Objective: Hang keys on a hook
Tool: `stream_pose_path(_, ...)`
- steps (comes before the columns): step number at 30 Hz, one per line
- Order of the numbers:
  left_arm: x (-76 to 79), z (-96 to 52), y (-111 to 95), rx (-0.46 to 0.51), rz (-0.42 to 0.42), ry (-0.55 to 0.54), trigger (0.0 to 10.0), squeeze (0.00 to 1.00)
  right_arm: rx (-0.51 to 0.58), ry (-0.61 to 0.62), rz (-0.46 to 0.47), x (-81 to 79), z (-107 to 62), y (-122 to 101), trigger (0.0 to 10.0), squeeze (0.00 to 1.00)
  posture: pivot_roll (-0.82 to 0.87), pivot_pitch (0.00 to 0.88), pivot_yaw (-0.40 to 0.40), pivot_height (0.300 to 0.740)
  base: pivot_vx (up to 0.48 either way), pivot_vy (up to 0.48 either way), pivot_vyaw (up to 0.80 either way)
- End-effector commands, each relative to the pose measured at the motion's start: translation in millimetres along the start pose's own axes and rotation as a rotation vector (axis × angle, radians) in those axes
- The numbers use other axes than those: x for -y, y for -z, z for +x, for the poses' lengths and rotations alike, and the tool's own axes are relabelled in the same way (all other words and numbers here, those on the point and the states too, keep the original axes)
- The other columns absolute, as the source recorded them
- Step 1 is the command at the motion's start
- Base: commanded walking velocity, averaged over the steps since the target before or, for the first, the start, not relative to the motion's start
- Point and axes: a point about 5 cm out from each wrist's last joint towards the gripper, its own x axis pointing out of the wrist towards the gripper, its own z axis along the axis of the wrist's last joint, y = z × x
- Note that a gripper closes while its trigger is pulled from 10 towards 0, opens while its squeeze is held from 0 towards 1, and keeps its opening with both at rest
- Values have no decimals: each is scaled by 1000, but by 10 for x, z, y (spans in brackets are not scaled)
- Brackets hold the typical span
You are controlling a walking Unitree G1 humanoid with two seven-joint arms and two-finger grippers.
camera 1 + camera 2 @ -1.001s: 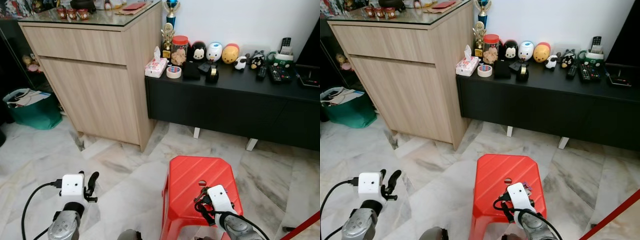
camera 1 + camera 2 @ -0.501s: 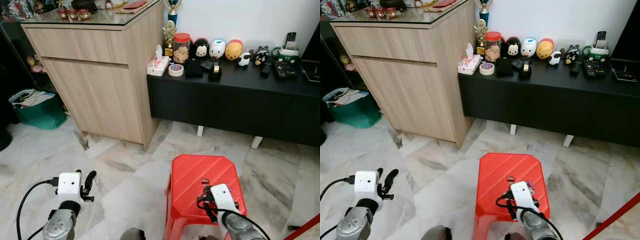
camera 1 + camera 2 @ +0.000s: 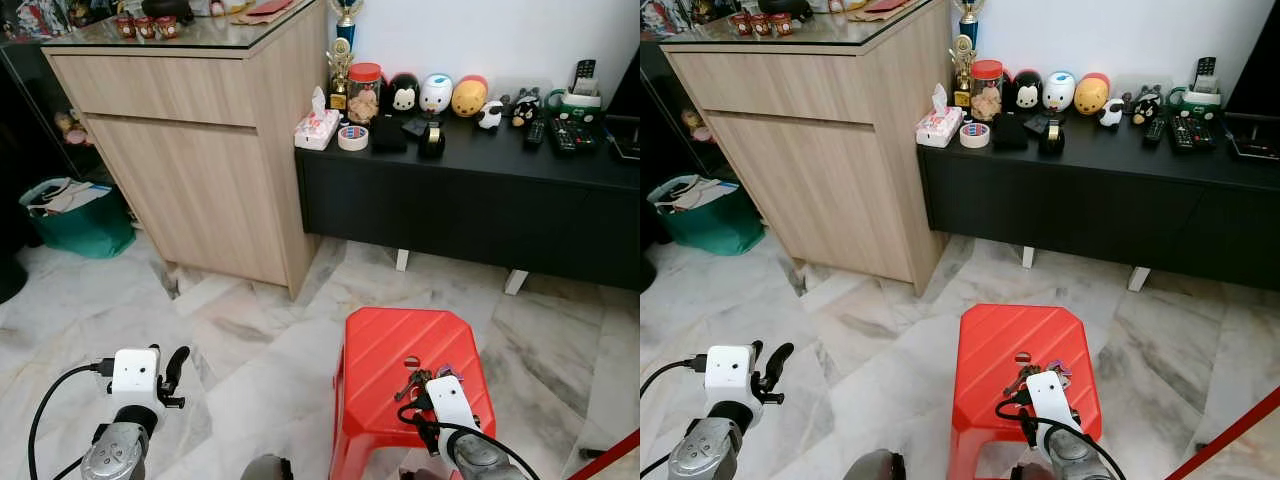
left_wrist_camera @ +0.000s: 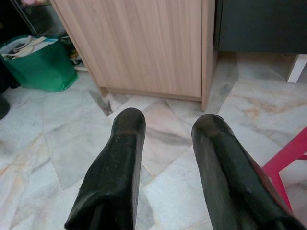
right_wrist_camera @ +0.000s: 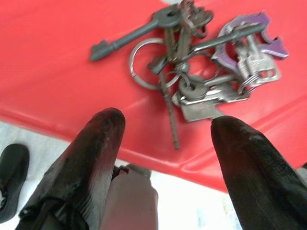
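Keys (image 5: 201, 76) lie in a loose bunch on the top of a red stool (image 3: 385, 350) — long dark ones, silver ones and a purple tag, on several rings. The right gripper (image 5: 165, 127) hangs just short of them, near the stool's front edge, its two black fingers spread wide with nothing between them. The left gripper (image 4: 165, 139) is held high over the marble floor (image 3: 240, 330), well apart from the stool, fingers likewise parted and empty. Ahead stand a wooden cabinet (image 3: 200, 150) and, beside it, a black sideboard (image 3: 470, 200) — small figurines and remotes along its top. A green bag (image 3: 75, 215) sits by the cabinet.
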Motion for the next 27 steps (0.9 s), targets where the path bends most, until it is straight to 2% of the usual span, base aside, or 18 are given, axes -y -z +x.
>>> stream_pose_path(1,-62,-7,-38,6,11,-5,10000,0,-16,-9,5,-30,2,14,10000,0,131,41,64,645,0,0,0)
stream_pose_path(4,-70,-12,-36,3,14,-4,10000,0,-26,-5,3,-32,1,29,10000,0,136,47,68,645,0,0,0)
stream_pose_path(6,-71,-25,-28,0,19,0,10000,0,-26,0,16,-28,1,29,4588,0,142,53,72,645,0,0,0)
stream_pose_path(7,-75,-31,-27,-1,20,0,10000,0,-25,1,19,-27,2,25,0,0,142,54,75,645,0,0,0)
stream_pose_path(10,-85,-47,-22,-6,23,0,10000,0,-15,8,25,-23,5,-4,0,0,141,55,77,645,0,0,0)
stream_pose_path(11,-88,-49,-21,-6,24,-1,10000,0,-12,8,26,-23,7,-16,4118,0,143,55,78,645,0,0,0)
stream_pose_path(12,-93,-53,-22,-8,26,-1,10000,0,-9,9,27,-24,9,-29,7647,0,145,56,79,645,0,0,0)
stream_pose_path(13,-93,-53,-22,-8,26,-1,10000,0,-9,9,27,-24,9,-29,7647,0,145,56,79,645,0,0,0)
stream_pose_path(14,-98,-55,-25,-7,27,-2,10000,0,-6,10,28,-24,11,-46,10000,0,146,57,80,645,0,0,0)
stream_pose_path(27,-113,-90,-18,-16,33,1,10000,0,33,18,38,-3,19,-142,10000,0,153,69,85,645,0,0,0)
